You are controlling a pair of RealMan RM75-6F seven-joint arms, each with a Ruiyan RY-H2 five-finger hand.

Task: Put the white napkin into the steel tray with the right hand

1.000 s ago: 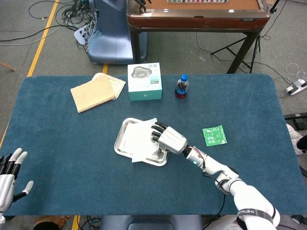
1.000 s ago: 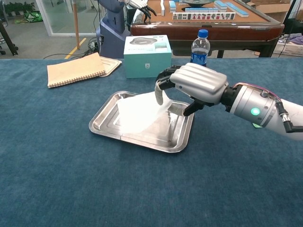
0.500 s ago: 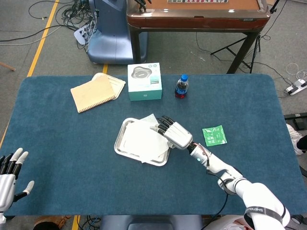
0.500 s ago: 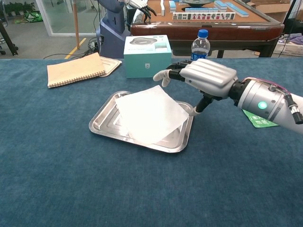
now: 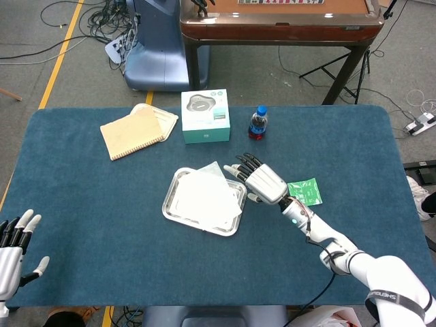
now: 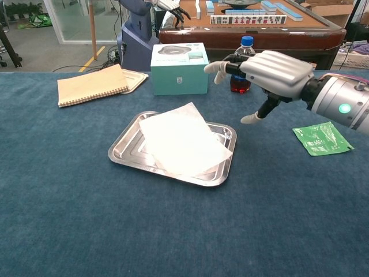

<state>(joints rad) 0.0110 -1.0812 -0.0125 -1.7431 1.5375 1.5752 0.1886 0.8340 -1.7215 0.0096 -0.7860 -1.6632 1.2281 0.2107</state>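
The white napkin [image 5: 208,193] [image 6: 183,138] lies flat inside the steel tray [image 5: 176,197] [image 6: 130,149], one corner poking over the far rim. My right hand [image 5: 264,182] [image 6: 271,72] hovers to the right of the tray, above the table, fingers spread and holding nothing. My left hand [image 5: 12,248] hovers open at the near left corner of the table, seen only in the head view.
A teal box [image 5: 205,116] [image 6: 180,68] and a blue-capped bottle [image 5: 257,122] [image 6: 242,64] stand behind the tray. A tan notebook [image 5: 138,130] [image 6: 95,84] lies at the back left. A green packet [image 5: 304,192] [image 6: 322,138] lies right of the hand.
My right hand let go of the napkin, opened, and drew back up and to the right. The napkin settled flat in the tray.
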